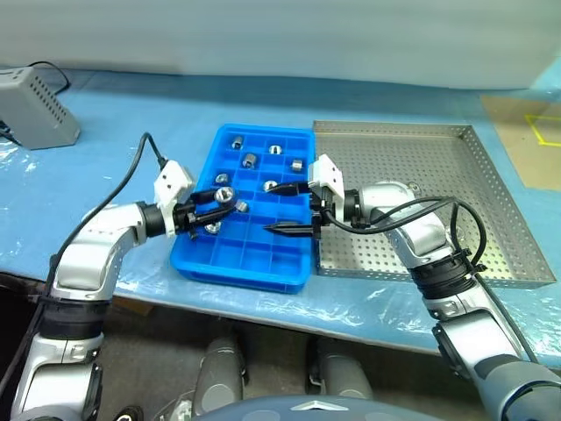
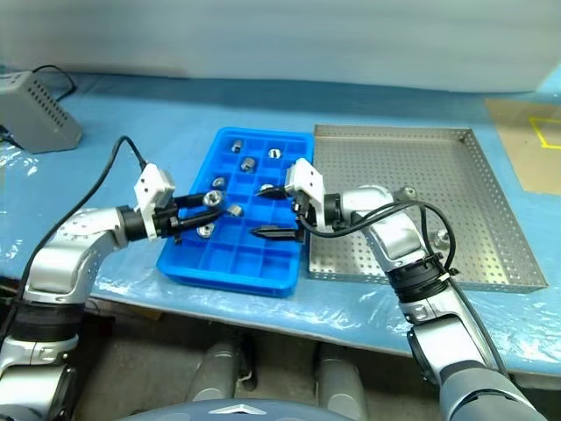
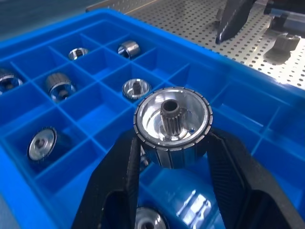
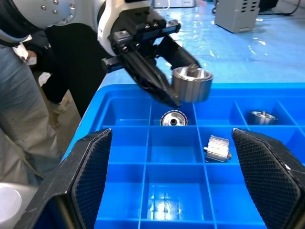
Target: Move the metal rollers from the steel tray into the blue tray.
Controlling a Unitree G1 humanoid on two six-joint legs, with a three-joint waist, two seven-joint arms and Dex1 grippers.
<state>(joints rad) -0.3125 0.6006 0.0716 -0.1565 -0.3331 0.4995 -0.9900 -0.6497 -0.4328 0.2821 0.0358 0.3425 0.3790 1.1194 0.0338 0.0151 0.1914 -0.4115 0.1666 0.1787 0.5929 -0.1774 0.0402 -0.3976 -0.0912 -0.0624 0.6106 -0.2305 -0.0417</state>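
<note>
Behind the left end effector [image 4: 164, 88], the blue-covered table.

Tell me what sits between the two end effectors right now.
Only blue tray compartments; right wrist view shows one roller lying there, before the left end effector's held roller.
</note>
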